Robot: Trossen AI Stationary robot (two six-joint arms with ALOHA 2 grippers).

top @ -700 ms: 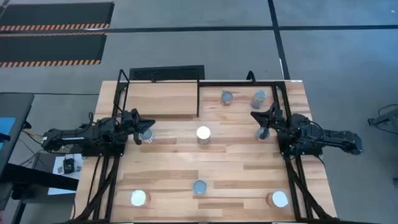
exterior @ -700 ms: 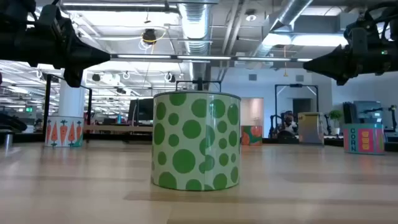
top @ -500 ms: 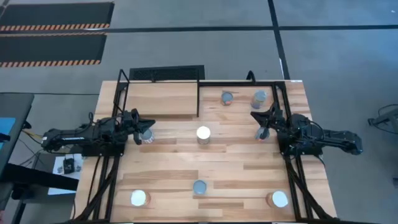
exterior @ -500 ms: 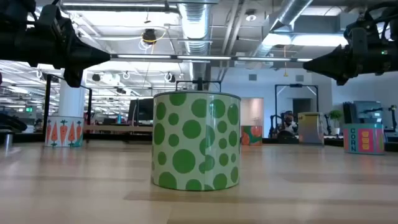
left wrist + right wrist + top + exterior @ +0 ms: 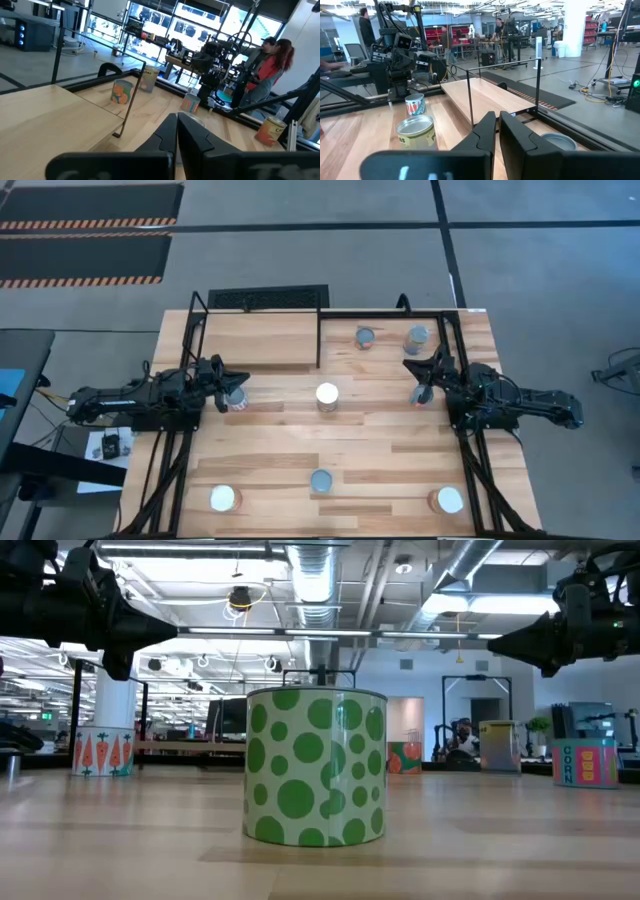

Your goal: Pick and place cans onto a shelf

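Several cans stand upright on their bases on the plank table: two at the far right (image 5: pixel 366 337) (image 5: pixel 416 337), a white-topped one in the middle (image 5: pixel 327 395), three along the near edge (image 5: pixel 224 499) (image 5: pixel 321 481) (image 5: pixel 450 500). The shelf (image 5: pixel 258 340) stands at the far left, with nothing on its board. My left gripper (image 5: pixel 243 378) is shut and hovers above a carrot-label can (image 5: pixel 104 752). My right gripper (image 5: pixel 408 364) is slightly open and hovers beside a corn-label can (image 5: pixel 585 762). The green-dotted can (image 5: pixel 315 766) fills the middle of the low view.
A black rod frame (image 5: pixel 320 330) runs along the table's far edge and sides. A dark grille (image 5: pixel 267 298) lies behind the shelf. People (image 5: pixel 270 55) stand in the room beyond the table. Open plank surface lies between the middle can and the near row.
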